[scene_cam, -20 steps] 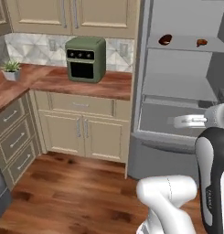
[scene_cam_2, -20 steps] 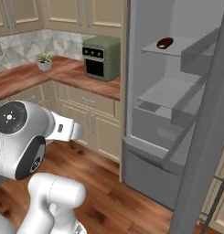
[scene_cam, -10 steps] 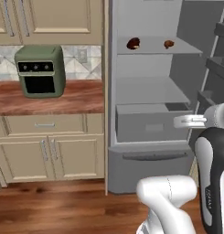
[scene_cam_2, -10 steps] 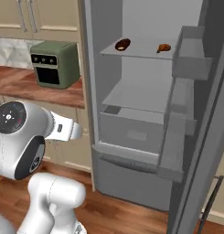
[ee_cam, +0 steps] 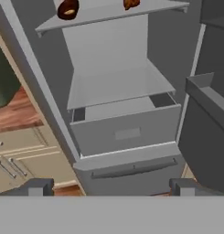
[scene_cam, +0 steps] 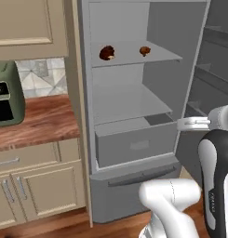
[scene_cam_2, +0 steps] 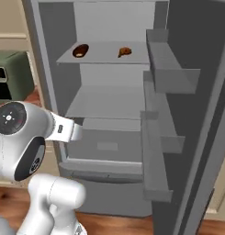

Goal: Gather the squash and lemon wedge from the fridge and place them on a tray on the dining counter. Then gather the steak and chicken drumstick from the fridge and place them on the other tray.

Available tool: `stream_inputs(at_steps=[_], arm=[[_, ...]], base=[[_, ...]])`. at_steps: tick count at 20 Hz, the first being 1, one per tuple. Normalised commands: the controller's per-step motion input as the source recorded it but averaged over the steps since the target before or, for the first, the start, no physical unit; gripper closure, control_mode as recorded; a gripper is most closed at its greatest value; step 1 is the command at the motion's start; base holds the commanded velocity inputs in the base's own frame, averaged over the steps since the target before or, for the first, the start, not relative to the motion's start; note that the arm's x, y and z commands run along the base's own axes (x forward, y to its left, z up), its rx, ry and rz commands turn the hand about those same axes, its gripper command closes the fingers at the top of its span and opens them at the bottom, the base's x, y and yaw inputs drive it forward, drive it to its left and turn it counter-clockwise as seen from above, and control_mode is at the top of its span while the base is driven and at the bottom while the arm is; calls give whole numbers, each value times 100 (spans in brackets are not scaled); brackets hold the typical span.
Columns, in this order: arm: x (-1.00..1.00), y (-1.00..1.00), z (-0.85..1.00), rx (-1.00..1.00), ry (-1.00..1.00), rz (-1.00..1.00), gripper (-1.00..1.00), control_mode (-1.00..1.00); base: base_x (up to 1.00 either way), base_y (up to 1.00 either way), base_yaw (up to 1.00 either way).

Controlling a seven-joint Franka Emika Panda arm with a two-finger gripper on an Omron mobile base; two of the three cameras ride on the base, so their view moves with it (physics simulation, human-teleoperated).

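The fridge [scene_cam: 134, 116] stands wide open now, squarely ahead; its door [scene_cam_2: 178, 114] swings out on the right with shelf bins stepping down its inner face, and that door edge narrows the room on that side; the left wall of the fridge runs tight against the wooden countertop [scene_cam: 36, 118] and the beige cabinets [scene_cam: 36, 186] below. Inside, the upper shelf [scene_cam: 134, 56] carries two things well apart: a dark reddish-brown piece, likely the steak [scene_cam: 106, 53], toward the left, and a smaller brown piece, likely the chicken drumstick [scene_cam: 144, 50], toward the right; both sit back from the shelf's front edge. The middle shelf [ee_cam: 118, 87] lies bare with open height above it; the drawer [ee_cam: 127, 132] beneath projects forward past the shelf lip. The green toaster oven [scene_cam: 6, 95] sits on the countertop at far left.

The gripper [ee_cam: 111, 187] hangs in front of the fridge, high, above the level of the upper shelf, fingers spread fully apart with nothing between them.

Compared with half a second back, the whole scene has slid left and grown larger in both base views; that is the base driving, closing on the fridge.
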Motion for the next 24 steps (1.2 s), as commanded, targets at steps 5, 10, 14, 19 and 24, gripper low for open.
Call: stream_inputs(at_steps=[5, 10, 14, 19, 24], arm=[[0, 0, 0, 0, 0, 0, -100, 100], [0, 0, 0, 0, 0, 0, -100, 100], [0, 0, 0, 0, 0, 0, -100, 100], [0, 0, 0, 0, 0, 0, -100, 100], [0, 0, 0, 0, 0, 0, -100, 100]], base=[[51, 39, -34], [46, 42, -25], [48, 48, -16], [45, 44, -11], [55, 30, -7]])
